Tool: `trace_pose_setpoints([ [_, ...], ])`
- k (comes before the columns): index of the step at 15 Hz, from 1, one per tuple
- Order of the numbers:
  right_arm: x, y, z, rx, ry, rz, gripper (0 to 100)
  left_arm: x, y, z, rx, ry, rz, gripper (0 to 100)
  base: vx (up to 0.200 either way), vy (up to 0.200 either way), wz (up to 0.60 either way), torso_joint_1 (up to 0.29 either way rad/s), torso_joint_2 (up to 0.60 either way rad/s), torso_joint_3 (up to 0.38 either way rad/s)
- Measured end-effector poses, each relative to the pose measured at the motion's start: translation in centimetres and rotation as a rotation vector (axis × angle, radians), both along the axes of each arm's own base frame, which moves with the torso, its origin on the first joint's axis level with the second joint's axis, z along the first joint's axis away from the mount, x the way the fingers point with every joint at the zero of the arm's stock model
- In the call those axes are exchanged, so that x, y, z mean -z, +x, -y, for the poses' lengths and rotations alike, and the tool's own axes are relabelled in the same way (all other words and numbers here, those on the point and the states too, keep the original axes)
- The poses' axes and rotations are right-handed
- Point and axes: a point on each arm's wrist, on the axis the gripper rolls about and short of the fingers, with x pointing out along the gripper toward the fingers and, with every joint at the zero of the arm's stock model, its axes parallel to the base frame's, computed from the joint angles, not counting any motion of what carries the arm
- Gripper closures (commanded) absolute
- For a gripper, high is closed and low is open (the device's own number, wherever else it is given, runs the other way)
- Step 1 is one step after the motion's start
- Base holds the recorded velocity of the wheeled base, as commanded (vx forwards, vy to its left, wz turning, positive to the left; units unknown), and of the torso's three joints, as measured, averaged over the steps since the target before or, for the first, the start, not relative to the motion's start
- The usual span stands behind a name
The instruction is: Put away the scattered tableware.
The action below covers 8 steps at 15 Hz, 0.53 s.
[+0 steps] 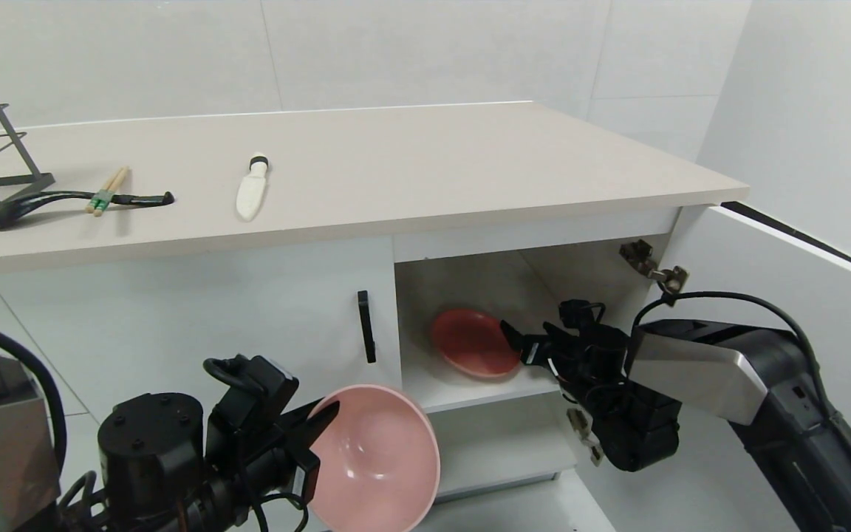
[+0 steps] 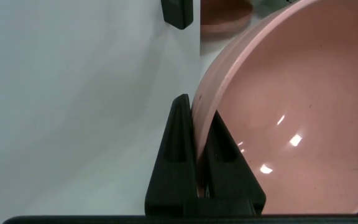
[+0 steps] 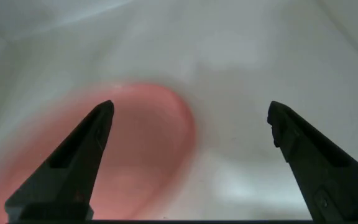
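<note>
Pink bowl (image 1: pixel 377 458) clamped in L gripper (image 2: pixel 196 115); R gripper (image 3: pixel 190 106) spread, prob. off red plate (image 1: pixel 473 342).

Wire rack (image 1: pixel 21 182) on countertop (image 1: pixel 433 162)

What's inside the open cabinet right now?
A red plate lies on the shelf, with the open right gripper just in front of it. The closed door and the right arm hide parts of the inside.
</note>
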Motion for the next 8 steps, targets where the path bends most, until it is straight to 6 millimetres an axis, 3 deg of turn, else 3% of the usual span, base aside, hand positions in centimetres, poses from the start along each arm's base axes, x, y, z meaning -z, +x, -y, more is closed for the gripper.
trace_pose_setpoints([
  [3, -2.4, -1.2, 0.2, -0.011, -0.032, 0.010, 0, -0.2, 0.0, 0.0, 0.000, -0.006, 0.009, 100, 0.000, 0.000, 0.00, 0.000, 0.00, 0.000],
  [8, -6.9, -10.1, 1.4, -0.084, -0.153, -0.136, 0, -0.8, -0.2, -0.1, 0.009, 0.007, 0.049, 100, 0.000, 0.000, 0.00, 0.000, 0.00, 0.000],
])
